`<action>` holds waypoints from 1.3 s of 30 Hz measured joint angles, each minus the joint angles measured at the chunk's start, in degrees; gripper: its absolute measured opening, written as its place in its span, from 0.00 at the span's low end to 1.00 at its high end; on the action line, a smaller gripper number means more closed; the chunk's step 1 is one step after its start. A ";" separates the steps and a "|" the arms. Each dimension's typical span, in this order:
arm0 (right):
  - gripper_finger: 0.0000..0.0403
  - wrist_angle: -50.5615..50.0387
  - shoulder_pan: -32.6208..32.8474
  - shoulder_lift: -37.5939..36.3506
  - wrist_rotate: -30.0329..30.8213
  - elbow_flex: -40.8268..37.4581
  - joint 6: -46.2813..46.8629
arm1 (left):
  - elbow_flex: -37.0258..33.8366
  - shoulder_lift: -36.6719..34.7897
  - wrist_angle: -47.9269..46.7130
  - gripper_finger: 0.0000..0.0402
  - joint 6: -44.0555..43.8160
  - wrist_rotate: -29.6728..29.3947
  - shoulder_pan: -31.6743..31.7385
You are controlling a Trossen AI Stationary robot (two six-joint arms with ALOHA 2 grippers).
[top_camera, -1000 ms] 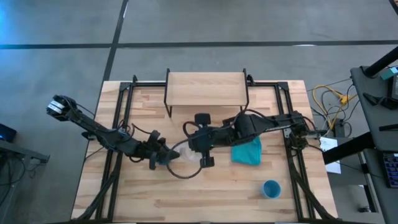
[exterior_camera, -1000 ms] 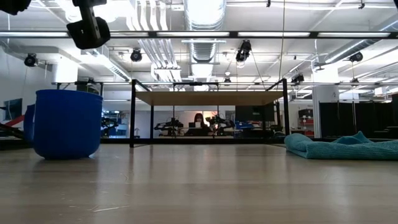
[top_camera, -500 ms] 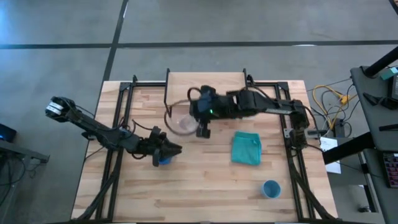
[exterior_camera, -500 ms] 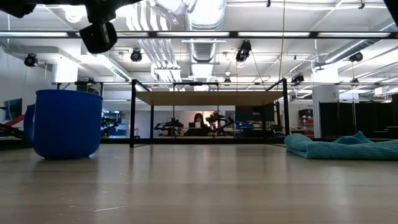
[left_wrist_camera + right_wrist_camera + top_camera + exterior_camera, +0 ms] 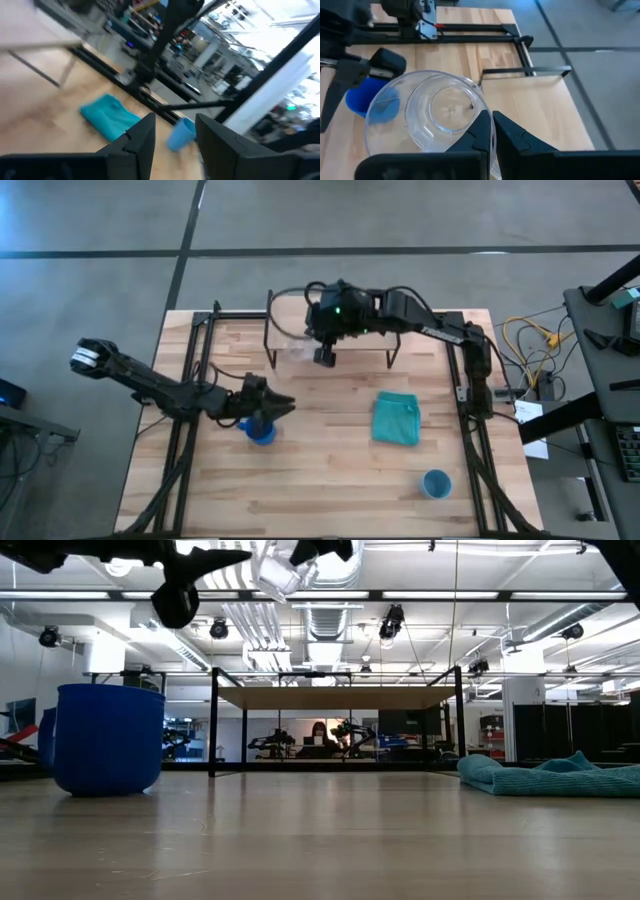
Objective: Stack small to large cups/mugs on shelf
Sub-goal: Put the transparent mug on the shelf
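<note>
The clear cup [image 5: 432, 115] hangs in my right gripper [image 5: 322, 355], which is shut on it above the left end of the shelf [image 5: 345, 320]. In the low view the clear cup [image 5: 278, 568] shows high above the shelf [image 5: 335, 698]. The deep blue mug [image 5: 260, 428] stands on its base on the table's left half. My left gripper [image 5: 285, 407] hovers open just beside and above it, touching nothing. The light blue cup [image 5: 436, 483] stands near the near right corner; it also shows between my left gripper's [image 5: 175, 130] fingers, far off. My right gripper pinches the clear cup's wall at the rim [image 5: 491, 117] between its two fingers, one finger [image 5: 481, 131] inside the mouth and the other outside. The fingers slant down from the table's right. The cup is lifted clear and tilted, its mouth toward the wrist.
A folded teal cloth [image 5: 396, 418] lies right of the table's middle. Black frame rails [image 5: 200, 360] run along the table's left and right sides. The shelf's thin black legs [image 5: 270, 345] stand under the held cup.
My right gripper has carried the clear cup from the table's middle toward the far edge and a little up, over the shelf's left end; the cup stays lifted clear. My left gripper has swung slightly toward the far edge, off the deep blue mug, which has kept still.
</note>
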 joint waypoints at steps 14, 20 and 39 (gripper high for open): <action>0.02 -0.05 -13.96 3.76 -13.08 -0.37 -8.96 | 5.90 -3.65 -12.50 0.31 31.95 -2.04 21.84; 0.02 1.70 -17.90 5.38 -16.42 -0.37 -12.65 | 10.82 -3.67 -21.16 0.31 41.69 2.05 32.69; 0.02 8.59 -18.83 11.29 -23.10 1.25 -14.81 | 16.24 4.12 -23.65 0.31 39.31 28.94 53.25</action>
